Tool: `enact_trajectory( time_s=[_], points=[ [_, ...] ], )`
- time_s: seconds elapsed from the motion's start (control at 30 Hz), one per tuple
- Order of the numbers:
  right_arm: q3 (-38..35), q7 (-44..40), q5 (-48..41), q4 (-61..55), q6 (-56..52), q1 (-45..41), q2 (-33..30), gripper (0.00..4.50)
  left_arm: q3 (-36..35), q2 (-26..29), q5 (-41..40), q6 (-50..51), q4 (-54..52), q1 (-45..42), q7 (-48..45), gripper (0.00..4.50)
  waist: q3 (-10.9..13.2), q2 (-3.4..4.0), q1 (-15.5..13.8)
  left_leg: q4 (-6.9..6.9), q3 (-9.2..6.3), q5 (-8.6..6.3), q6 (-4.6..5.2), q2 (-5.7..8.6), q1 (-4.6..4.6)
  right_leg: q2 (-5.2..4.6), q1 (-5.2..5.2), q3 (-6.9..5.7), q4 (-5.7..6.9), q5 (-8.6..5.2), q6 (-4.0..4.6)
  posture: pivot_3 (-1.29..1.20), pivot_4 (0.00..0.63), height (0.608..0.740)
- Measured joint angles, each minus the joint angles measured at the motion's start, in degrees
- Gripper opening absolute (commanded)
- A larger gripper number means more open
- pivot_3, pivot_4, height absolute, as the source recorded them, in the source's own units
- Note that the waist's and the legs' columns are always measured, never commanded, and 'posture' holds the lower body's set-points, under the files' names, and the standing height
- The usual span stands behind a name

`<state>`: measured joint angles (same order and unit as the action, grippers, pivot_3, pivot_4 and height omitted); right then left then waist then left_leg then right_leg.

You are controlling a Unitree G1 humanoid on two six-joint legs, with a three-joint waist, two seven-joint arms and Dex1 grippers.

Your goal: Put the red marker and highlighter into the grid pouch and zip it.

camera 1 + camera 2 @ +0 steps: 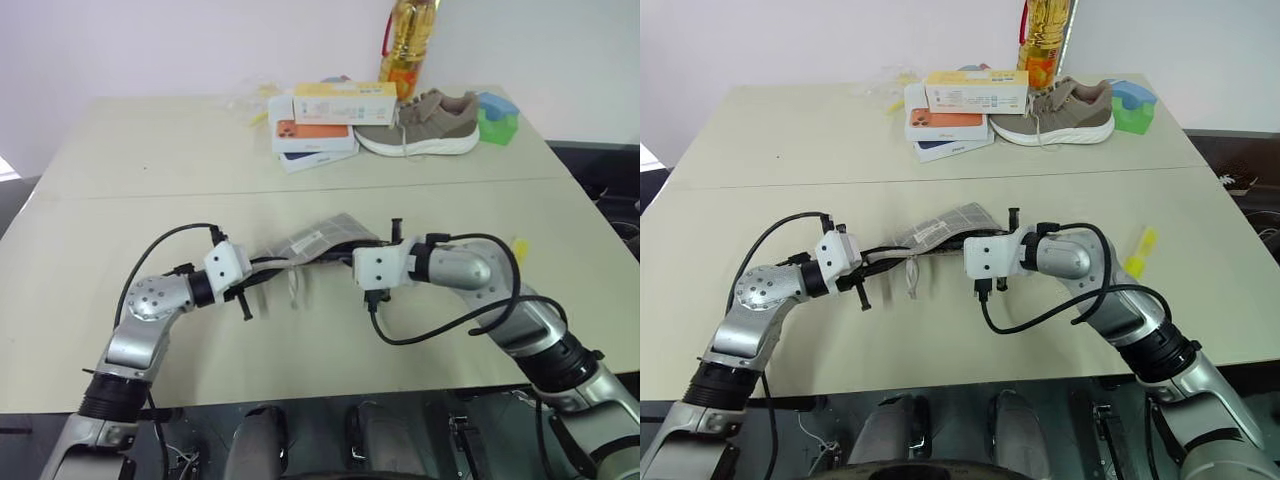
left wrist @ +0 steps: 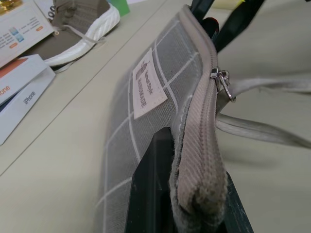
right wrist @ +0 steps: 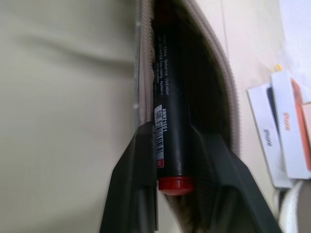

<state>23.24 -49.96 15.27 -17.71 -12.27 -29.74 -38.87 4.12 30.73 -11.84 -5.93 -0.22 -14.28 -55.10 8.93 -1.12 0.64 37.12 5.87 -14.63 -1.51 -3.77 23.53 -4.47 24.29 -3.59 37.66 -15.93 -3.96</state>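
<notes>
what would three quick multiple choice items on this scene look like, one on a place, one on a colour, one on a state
1. Where is the highlighter?
A. on the table beside the right arm
B. inside the pouch
C. on the shoe

2. What colour is the red marker's end cap?
A. blue
B. red
C. white

3. How is the grid pouch?
A. zipped flat on the table
B. lying under the phone boxes
C. unzipped, pinched by the left gripper

Answers: 1 A, it lies on bare tabletop; 2 B, the right wrist view shows a red tip; 3 C, its mouth gapes around the marker.
</notes>
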Motion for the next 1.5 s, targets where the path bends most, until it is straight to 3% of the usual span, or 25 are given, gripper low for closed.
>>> enact_trajectory(
  time_s=[0.13,0.23,0.33,0.5,0.63,0.77,0.93,1.07,1.17,1.33,1.37,1.5],
  points=[
    [-2.5,0.4,-1.7,-1.8,-2.2,0.6,1.6,4.39,1.1,-0.8,0.2,-0.1,0.0,0.0,0.5,0.00,0.0,0.00,0.0,0.01,-0.01,0.00,0.00,0.00,0.00,0.00,-0.01,0.00,0.00,0.00,0.00,0.00,0.150,0.740],
    [-7.8,0.7,-6.5,-4.5,-7.6,2.6,3.4,4.46,1.2,-1.4,0.8,-0.5,0.3,-0.4,1.7,0.00,0.0,0.00,-0.1,0.02,-0.02,0.00,0.00,0.01,0.00,0.00,-0.04,0.00,0.00,0.00,0.00,0.00,0.150,0.740],
    [-17.6,0.1,-16.1,-10.2,-19.1,7.5,4.5,4.46,1.5,-3.8,2.6,-1.6,3.1,-2.1,5.1,0.00,0.0,-0.01,-0.9,0.09,-0.06,0.00,0.01,0.03,0.00,-0.02,-0.12,-0.01,0.00,0.00,0.00,0.00,0.150,0.740],
    [-33.8,7.9,-23.2,-9.6,-36.3,12.1,8.4,4.46,1.7,-8.2,6.0,-2.3,7.5,-3.7,11.9,0.00,0.0,-0.03,-1.3,0.17,-0.06,-0.01,0.01,0.04,-0.04,-0.04,-0.20,0.01,-0.01,0.05,-0.03,0.00,0.150,0.740],
    [-41.8,18.8,-21.6,-6.8,-46.8,12.8,9.3,4.46,2.0,-10.2,7.4,-2.2,8.4,-4.6,14.5,0.00,0.0,0.00,-1.3,0.10,-0.07,0.00,0.01,0.06,-0.04,-0.04,-0.19,0.01,0.00,0.05,-0.03,0.00,0.150,0.740],
    [-44.7,29.6,-16.5,-6.3,-52.2,14.2,10.4,4.46,3.2,-11.0,8.0,-2.2,9.4,-4.5,14.9,0.00,0.0,0.01,-1.2,0.01,-0.05,0.00,0.01,0.06,-0.03,-0.02,-0.12,0.01,-0.01,0.04,-0.03,0.00,0.150,0.740],
    [-51.2,40.8,-13.6,-7.3,-61.9,13.9,21.1,4.46,4.2,-12.3,8.0,-2.3,10.7,-5.0,14.3,0.00,-0.1,0.04,-1.2,0.03,-0.06,0.00,0.01,0.05,-0.03,0.01,-0.12,0.02,0.01,0.05,-0.03,0.00,0.150,0.740],
    [-55.1,43.2,-14.2,-7.4,-65.8,12.3,26.1,4.46,4.2,-12.9,8.0,-2.3,11.4,-6.0,14.3,0.00,-0.1,0.05,-1.2,0.03,-0.06,0.00,0.01,0.06,-0.03,0.00,-0.12,0.04,0.01,0.05,-0.04,0.00,0.150,0.740],
    [-56.7,43.9,-15.0,-7.4,-66.9,11.0,27.7,3.85,4.3,-13.4,8.0,-2.4,11.4,-6.1,14.4,0.00,-0.1,0.06,-1.0,0.01,-0.07,0.00,0.01,0.05,-0.03,0.02,-0.12,0.03,0.01,0.05,-0.04,0.00,0.150,0.740],
    [-57.5,44.9,-16.0,-6.9,-67.0,9.9,28.2,1.10,4.2,-13.4,8.0,-2.4,11.4,-5.9,14.6,0.00,-0.1,0.06,-0.8,0.01,-0.08,0.00,0.02,0.05,-0.03,0.02,-0.12,0.04,0.01,0.05,-0.04,0.00,0.150,0.740],
    [-57.6,45.1,-16.3,-6.6,-66.9,9.6,28.2,0.83,4.2,-13.4,8.0,-2.4,11.3,-5.7,14.7,0.00,-0.1,0.06,-0.8,0.01,-0.07,0.00,0.02,0.05,-0.03,0.02,-0.12,0.04,0.01,0.05,-0.04,0.00,0.150,0.740],
    [-57.6,45.5,-16.8,-4.9,-65.8,8.8,27.9,0.84,4.1,-13.3,8.0,-2.4,11.3,-5.5,15.0,0.00,-0.1,0.06,-0.5,0.00,-0.08,0.00,0.02,0.05,-0.03,0.02,-0.12,0.04,0.01,0.05,-0.04,0.00,0.150,0.740]
  ],
)
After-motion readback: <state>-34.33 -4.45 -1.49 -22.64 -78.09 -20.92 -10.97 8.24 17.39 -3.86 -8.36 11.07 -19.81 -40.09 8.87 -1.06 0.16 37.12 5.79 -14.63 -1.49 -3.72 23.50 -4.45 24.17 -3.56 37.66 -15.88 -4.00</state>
